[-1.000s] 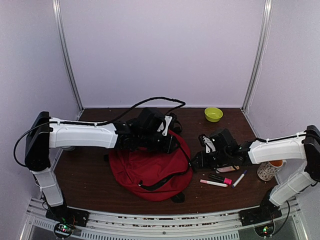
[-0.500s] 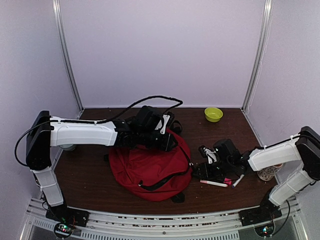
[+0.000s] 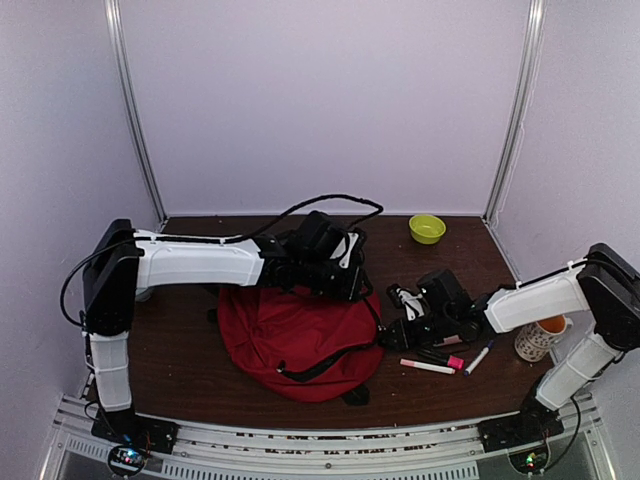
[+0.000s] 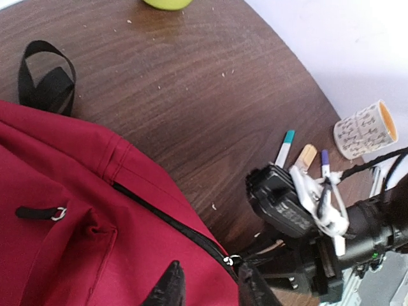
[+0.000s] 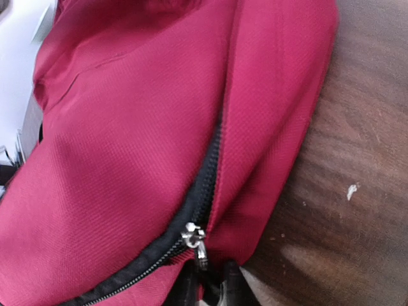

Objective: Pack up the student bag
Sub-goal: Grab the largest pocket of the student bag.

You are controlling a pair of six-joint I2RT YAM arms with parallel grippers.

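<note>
The student bag lies flat mid-table, dark red with black straps and a black zipper. My left gripper hovers at the bag's upper right corner. In the left wrist view its fingertips stand part way apart on the red fabric, beside the zipper's end. My right gripper is at the bag's right edge. In the right wrist view the metal zipper pull hangs from the slider into the right gripper, which is closing on it.
A green bowl sits at the back right. A patterned cup stands at the right edge. Markers and pens lie beside the right gripper. The bag's black top loop rests on the table.
My right gripper moved down a little at the bag's right edge and began closing on the zipper pull. My left arm shifted a little right along the bag's top.
</note>
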